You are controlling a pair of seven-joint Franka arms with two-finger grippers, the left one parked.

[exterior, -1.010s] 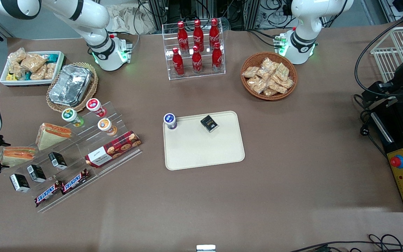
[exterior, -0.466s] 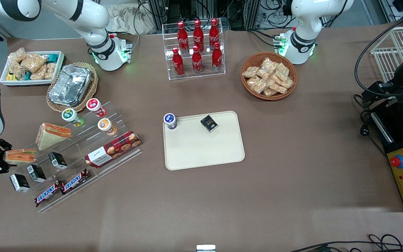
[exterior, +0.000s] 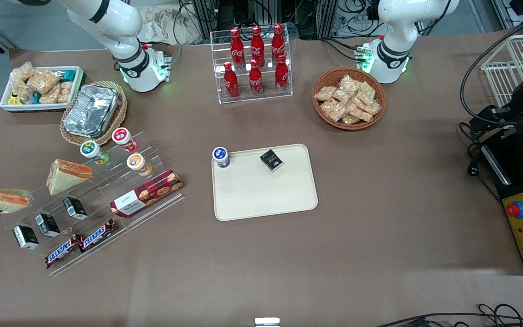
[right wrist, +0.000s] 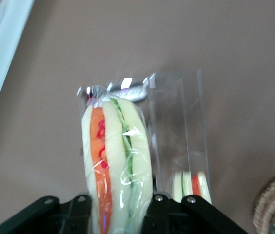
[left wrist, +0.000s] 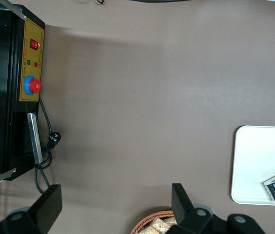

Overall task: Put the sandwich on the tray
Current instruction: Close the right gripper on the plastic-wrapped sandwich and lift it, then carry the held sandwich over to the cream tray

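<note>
The black two-finger gripper (right wrist: 118, 207) was squeezed shut on the clear-wrapped triangular white-bread sandwich (right wrist: 115, 165), holding it up in the air at the working arm's end of the table. The big flat cream plastic tray (exterior: 266, 195) sat well apart, with a small white cup with a blue lid (exterior: 220, 157) and a little black box (exterior: 271, 160) on it. A round brown woven basket (exterior: 348, 98) held clear packs of snacks.

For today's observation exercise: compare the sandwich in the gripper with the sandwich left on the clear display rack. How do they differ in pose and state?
The held sandwich is clamped in the gripper, lifted off the display rack at the working arm's end of the table; the other sandwich rests on the rack, untouched. The held one shows its layered cut edge to the front camera; the other also shows a white bread side. Both are clear-wrapped white-bread wedges with orange-red filling.
</note>
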